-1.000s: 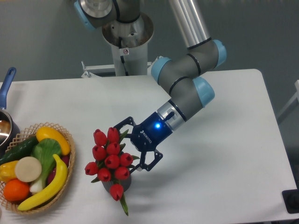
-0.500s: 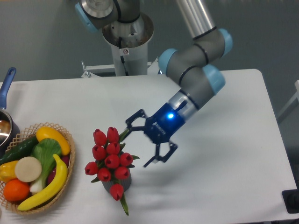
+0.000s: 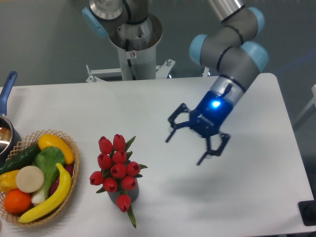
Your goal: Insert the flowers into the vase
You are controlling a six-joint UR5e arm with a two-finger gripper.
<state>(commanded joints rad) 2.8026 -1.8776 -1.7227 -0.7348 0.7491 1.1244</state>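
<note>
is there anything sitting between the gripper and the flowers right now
Nothing visible does. The gripper hangs open above the table, off to the right of the flowers, which stand in the vase. Only bare white tabletop lies between them. The wicker basket of fruit sits on the flowers' far left side, out of that path.
</note>
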